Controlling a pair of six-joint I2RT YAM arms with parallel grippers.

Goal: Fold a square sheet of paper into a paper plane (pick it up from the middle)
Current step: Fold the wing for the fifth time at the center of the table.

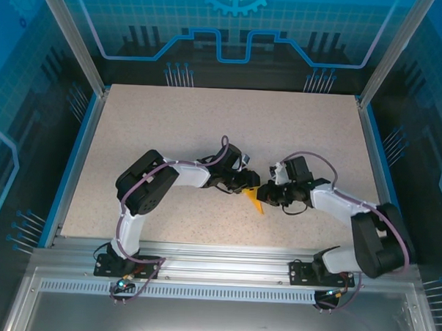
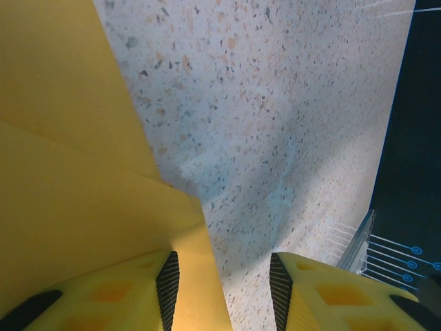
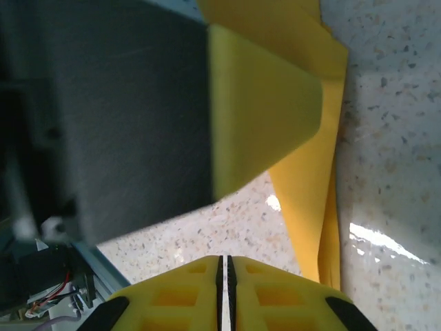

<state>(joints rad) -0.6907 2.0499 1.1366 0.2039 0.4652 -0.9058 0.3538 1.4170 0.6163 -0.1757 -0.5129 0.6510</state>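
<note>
We judge the paper (image 1: 257, 204), lying half-folded on the table (image 1: 207, 135) between the grippers, light, limp and easily creased; best pinched along its fold. The left gripper (image 2: 224, 283) gapes; the right gripper (image 3: 224, 267) is closed.

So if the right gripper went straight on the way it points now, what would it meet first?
Most likely the left gripper: its yellow finger sits straight ahead of the shut right gripper, across bare table. The paper lies beside that line. Depth is unclear.
</note>
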